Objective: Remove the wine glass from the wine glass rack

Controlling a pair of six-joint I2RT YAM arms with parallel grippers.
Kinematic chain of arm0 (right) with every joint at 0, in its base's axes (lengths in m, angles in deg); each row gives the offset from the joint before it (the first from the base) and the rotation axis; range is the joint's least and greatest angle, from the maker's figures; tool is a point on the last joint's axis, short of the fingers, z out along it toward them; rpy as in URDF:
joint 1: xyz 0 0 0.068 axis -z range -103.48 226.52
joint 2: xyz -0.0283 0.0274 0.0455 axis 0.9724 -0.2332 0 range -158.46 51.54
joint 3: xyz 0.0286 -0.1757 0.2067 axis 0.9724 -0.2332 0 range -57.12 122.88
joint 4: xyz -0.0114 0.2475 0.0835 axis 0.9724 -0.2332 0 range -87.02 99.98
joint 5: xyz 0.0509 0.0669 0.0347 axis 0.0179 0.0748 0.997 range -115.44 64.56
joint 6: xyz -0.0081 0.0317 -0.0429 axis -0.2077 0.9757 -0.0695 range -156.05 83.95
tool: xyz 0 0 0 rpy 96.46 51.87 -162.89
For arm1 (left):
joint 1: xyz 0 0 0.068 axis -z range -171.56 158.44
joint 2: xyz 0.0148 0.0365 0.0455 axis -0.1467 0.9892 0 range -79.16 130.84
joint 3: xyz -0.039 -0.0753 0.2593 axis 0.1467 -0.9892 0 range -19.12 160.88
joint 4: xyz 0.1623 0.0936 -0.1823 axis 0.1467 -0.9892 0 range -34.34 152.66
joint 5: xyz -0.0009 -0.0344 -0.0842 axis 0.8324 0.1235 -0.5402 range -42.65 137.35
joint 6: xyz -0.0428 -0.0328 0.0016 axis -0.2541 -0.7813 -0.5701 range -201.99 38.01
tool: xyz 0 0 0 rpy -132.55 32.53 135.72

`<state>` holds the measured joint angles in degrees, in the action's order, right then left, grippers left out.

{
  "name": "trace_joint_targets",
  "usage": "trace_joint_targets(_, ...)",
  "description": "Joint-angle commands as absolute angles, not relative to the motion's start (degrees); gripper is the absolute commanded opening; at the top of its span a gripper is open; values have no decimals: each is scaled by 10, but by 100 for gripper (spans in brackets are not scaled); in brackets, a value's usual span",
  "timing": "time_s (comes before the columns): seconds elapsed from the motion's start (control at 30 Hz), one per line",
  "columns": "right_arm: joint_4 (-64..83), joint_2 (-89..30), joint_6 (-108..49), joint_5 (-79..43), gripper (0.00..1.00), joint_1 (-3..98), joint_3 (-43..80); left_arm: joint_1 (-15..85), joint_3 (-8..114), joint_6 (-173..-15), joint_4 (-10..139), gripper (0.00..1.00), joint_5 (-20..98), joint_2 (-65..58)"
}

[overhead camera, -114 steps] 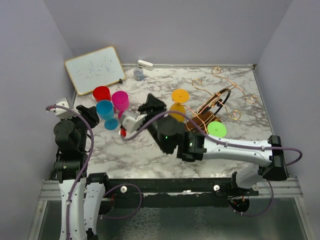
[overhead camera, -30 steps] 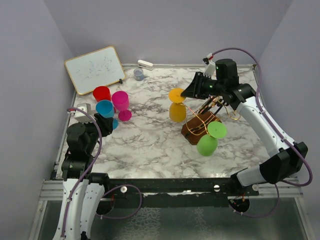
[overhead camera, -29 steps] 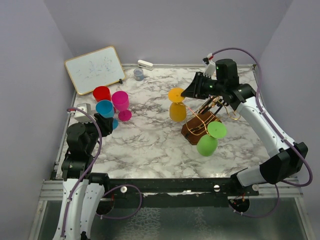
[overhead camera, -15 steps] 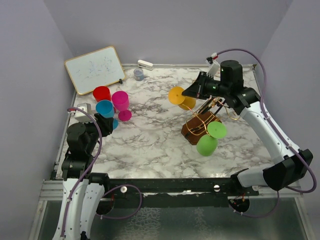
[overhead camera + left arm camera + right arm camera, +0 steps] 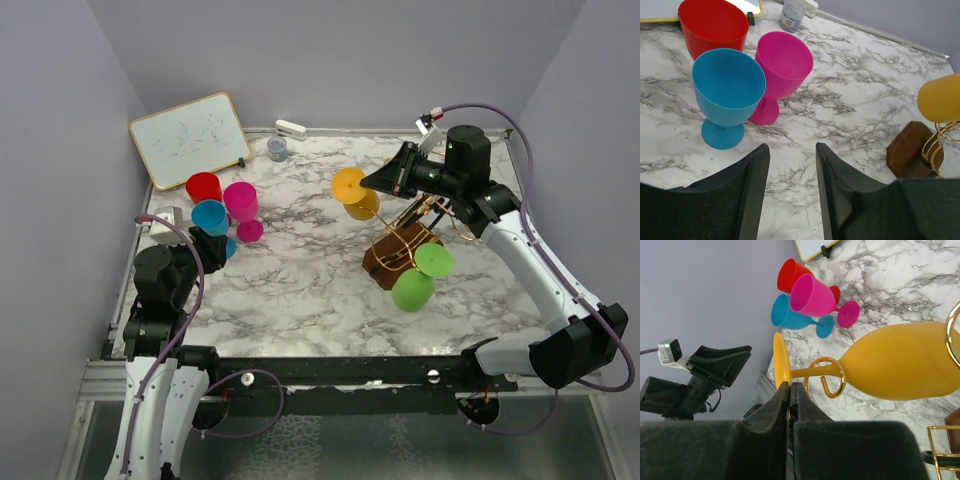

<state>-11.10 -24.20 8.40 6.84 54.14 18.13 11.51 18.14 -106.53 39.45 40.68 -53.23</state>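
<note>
Your right end effector (image 5: 789,390) grips the yellow wine glass (image 5: 895,360) by its foot, stem inside a curl of the wine glass rack (image 5: 390,262); your left end effector (image 5: 791,152) is released.

You will find no writing here that can be read. The whiteboard (image 5: 190,138), leaning at the back left of the desk (image 5: 300,290), carries only faint grey scribbles, too pale to make out as letters or numbers. The small jar (image 5: 791,15) standing near it has a pale band that may be a label, but it is too blurred to read.
</note>
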Motion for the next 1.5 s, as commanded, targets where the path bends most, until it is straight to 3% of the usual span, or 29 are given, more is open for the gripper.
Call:
trace_joint_targets(0.0, -52, -250, 123, 114, 1, 545, 180, 118, 177, -1067, 405, 44, 404, -532)
trace_joint_targets(0.3, -104, -258, 100, 124, 1, 545, 200, 118, 176, -1068, 405, 44, 403, -532)
trace_joint_targets(0.7, -186, -197, 77, 2, 1, 549, 207, 118, 175, -1069, 406, 44, 402, -530)
trace_joint_targets(1.0, -170, -183, 86, -63, 1, 554, 210, 119, 175, -1070, 406, 44, 402, -529)
trace_joint_targets(1.23, -57, -217, 107, -12, 1, 555, 194, 119, 175, -1070, 406, 44, 400, -529)
trace_joint_targets(1.47, 150, -303, 107, 151, 1, 553, 218, 119, 175, -1071, 407, 45, 399, -525)
